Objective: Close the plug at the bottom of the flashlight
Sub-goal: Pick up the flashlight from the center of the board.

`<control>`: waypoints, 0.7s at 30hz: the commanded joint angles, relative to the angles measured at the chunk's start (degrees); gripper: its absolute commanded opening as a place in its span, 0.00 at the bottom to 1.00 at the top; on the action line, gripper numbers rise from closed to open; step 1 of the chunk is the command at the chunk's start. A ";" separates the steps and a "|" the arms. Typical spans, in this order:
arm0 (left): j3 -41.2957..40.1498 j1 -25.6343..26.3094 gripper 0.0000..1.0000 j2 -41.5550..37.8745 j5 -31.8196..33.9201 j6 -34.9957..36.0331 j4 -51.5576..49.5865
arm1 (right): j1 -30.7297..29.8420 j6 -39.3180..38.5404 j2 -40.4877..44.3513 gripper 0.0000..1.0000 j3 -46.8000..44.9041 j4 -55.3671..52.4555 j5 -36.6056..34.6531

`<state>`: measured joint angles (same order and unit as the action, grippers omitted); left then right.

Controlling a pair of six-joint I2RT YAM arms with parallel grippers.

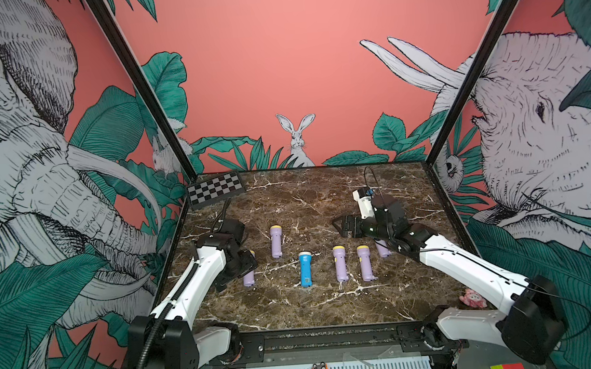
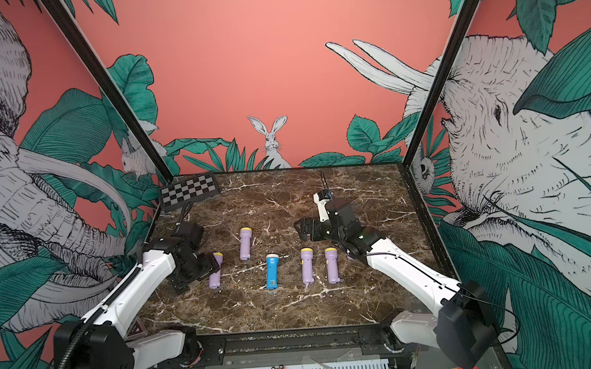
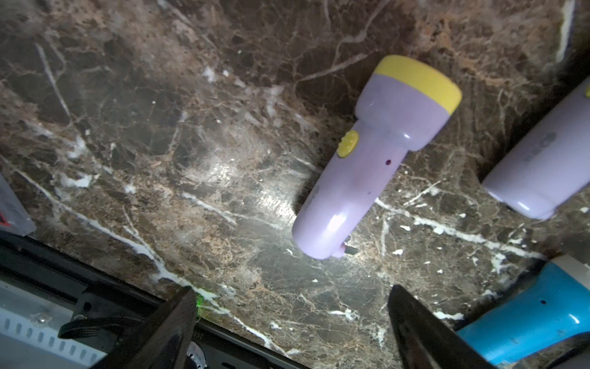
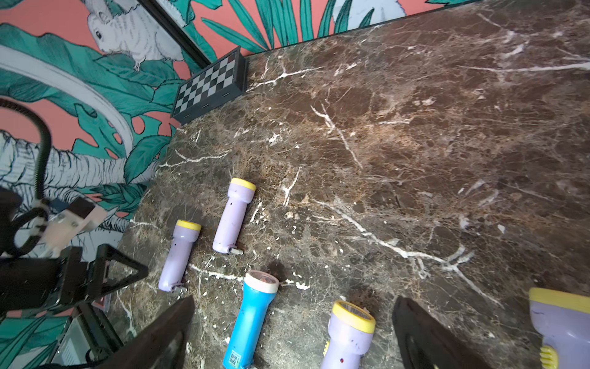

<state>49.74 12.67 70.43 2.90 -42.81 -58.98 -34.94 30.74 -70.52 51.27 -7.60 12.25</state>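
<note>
My left wrist camera shows what my arm hides in both top views: the lilac plastic flashlight with the yellow head (image 3: 367,166) lies flat on the brown marble tabletop (image 3: 159,143), and a small metal plug (image 3: 350,249) sticks out at its bottom end. That bottom end points toward the gap of my left gripper (image 3: 291,289), just ahead of it and apart from both fingers. The fingers stand wide apart and hold nothing. A blue plastic flashlight (image 3: 526,313) lies just beside one finger. A top view shows another lilac flashlight (image 1: 383,249) half under my right arm. My right gripper (image 4: 293,300) is also spread wide and empty, hanging above the tabletop.
</note>
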 commanded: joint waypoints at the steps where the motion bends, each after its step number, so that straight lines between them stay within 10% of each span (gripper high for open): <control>1: -0.48 1.11 0.94 2.26 -1.75 4.78 4.83 | -1.46 -2.25 0.58 0.97 0.24 0.96 1.15; 21: -2.02 1.73 0.73 14.97 0.31 9.48 11.12 | -4.76 -3.89 -0.64 0.97 2.28 -0.93 0.10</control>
<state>48.66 14.11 85.65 2.50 -33.82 -48.45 -39.13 27.81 -71.07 52.53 -8.56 12.64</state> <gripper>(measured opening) 0.738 0.974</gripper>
